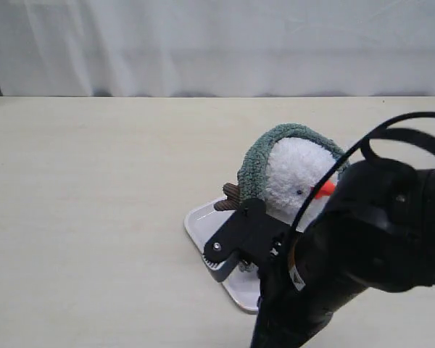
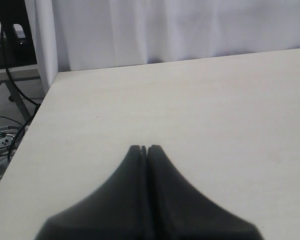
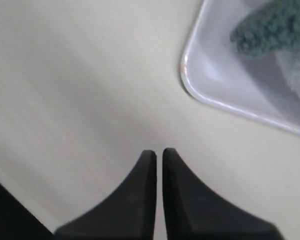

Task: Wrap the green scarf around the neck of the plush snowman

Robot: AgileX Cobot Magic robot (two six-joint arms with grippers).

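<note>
The plush snowman point(image 1: 299, 177) lies on a white tray point(image 1: 197, 221), its orange nose pointing right. Over the top of its head arches the green scarf point(image 1: 255, 165), one end coming down beside a brown twig arm point(image 1: 228, 197). My right gripper point(image 1: 225, 254) hovers at the tray's near left corner, in front of the snowman, and hides its lower body. In the right wrist view that gripper point(image 3: 159, 152) is shut and holds nothing, over bare table beside the tray point(image 3: 210, 85), where a scarf end point(image 3: 270, 27) lies. My left gripper point(image 2: 144, 148) is shut and holds nothing over bare table.
The pale wooden table point(image 1: 94, 217) spreads wide to the left and behind the tray. A white curtain point(image 1: 217, 43) closes off the back. The left wrist view shows the table's edge point(image 2: 37, 112) with cables and a stand beyond it.
</note>
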